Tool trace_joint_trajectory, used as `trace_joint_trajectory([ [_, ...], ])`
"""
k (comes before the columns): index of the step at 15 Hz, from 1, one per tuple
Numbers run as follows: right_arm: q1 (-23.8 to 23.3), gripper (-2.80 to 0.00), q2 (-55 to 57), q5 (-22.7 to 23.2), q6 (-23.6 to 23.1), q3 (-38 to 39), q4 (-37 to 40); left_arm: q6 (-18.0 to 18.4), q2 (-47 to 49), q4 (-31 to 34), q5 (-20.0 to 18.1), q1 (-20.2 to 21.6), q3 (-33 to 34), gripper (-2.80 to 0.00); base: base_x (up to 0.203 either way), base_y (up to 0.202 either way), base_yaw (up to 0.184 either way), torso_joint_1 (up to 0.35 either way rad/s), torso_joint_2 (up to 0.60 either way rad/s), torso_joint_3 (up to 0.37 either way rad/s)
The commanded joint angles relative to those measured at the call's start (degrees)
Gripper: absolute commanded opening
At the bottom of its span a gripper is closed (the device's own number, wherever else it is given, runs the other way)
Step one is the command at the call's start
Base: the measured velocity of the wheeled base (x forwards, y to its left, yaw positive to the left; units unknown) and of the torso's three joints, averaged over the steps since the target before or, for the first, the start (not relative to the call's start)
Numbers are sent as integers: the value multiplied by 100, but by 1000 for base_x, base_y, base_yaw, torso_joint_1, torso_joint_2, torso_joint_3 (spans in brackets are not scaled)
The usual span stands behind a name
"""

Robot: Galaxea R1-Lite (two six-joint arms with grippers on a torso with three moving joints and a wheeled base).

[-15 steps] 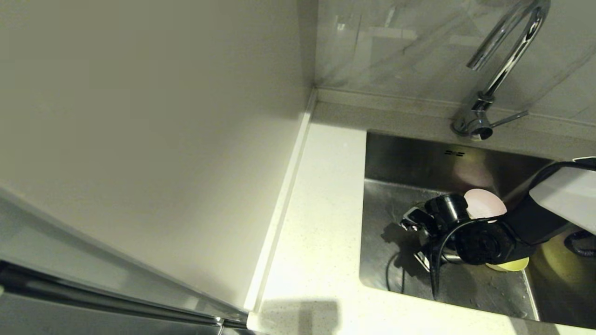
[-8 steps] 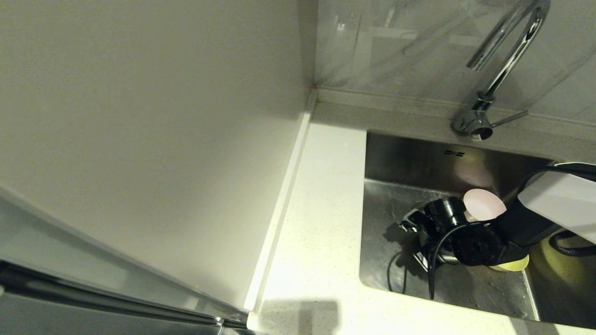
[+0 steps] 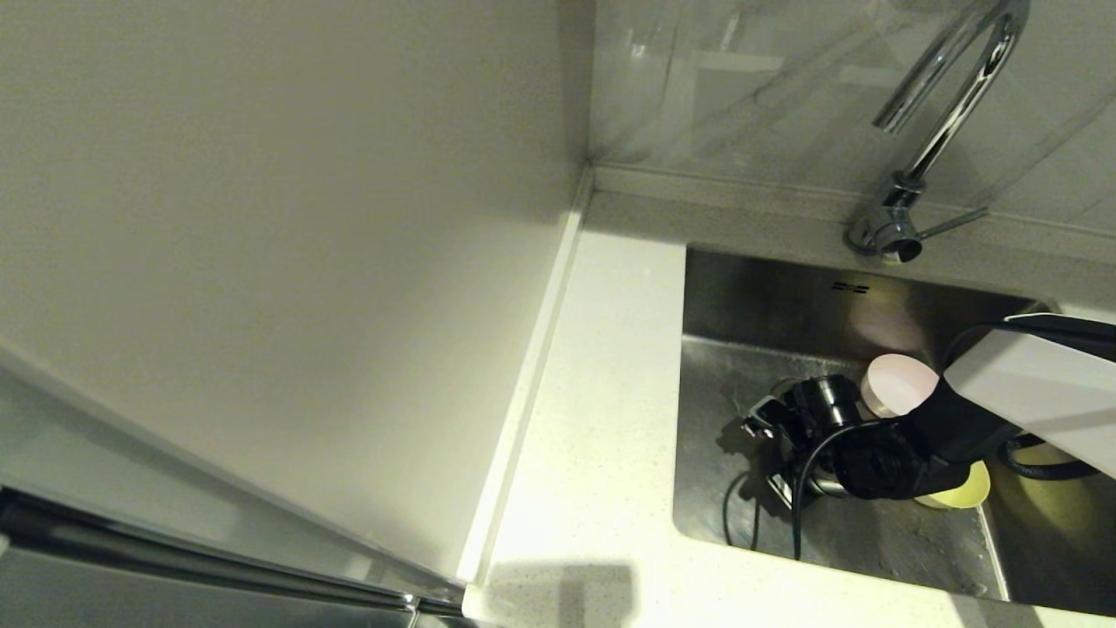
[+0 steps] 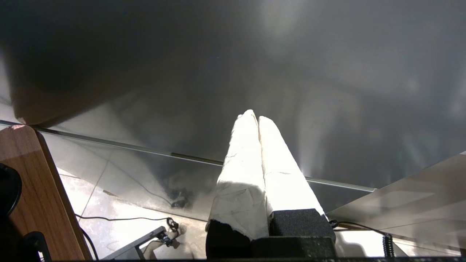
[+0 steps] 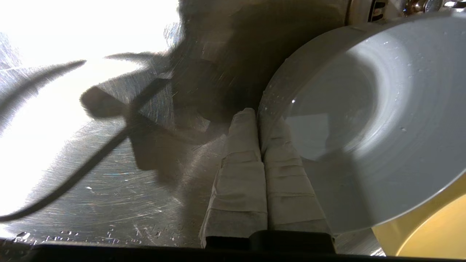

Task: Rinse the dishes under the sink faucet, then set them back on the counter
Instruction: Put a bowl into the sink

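My right gripper (image 5: 258, 114) is down in the sink (image 3: 732, 301), shut on the rim of the pale pink bowl (image 5: 367, 120), which is tilted and wet. The head view hides the fingers under my black wrist (image 3: 872, 458). The pale pink bowl (image 3: 898, 384) leans just behind the wrist, and the yellow-green bowl (image 3: 963, 493) lies under the arm, its edge also showing as the yellow-green bowl (image 5: 429, 233) in the wrist view. The faucet (image 3: 942, 113) stands at the back right, with no water running. My left gripper (image 4: 254, 117) is shut, parked away from the sink.
The white speckled counter (image 3: 602, 419) runs along the sink's left side and front, bounded by a raised edge strip (image 3: 532, 366) and a cream wall panel. A black cable (image 3: 798, 515) hangs from my wrist onto the sink floor. The drain fitting (image 5: 375, 9) sits beyond the held bowl.
My right arm has slid a little to the left and sunk lower in the sink, wrist and cable with it. The pink bowl has shifted slightly left too.
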Motion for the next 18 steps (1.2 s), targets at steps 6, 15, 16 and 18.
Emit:
trace_joint_trajectory([
  [6, -16, -280, -230, -60, 32, -15, -140, -4, 0, -2, 2, 1, 18, -280, 0, 0, 0, 0, 0, 0],
  [15, -170, -280, -541, -32, 45, 162, -85, -4, 0, -2, 2, 1, 18, -280, 0, 0, 0, 0, 0, 0],
  [16, -173, -280, -513, -31, 45, 170, -75, -4, 0, -2, 2, 1, 18, -280, 0, 0, 0, 0, 0, 0],
  [18, -173, -280, -459, -31, 45, 180, -15, -4, 0, -2, 2, 1, 18, -280, 0, 0, 0, 0, 0, 0],
])
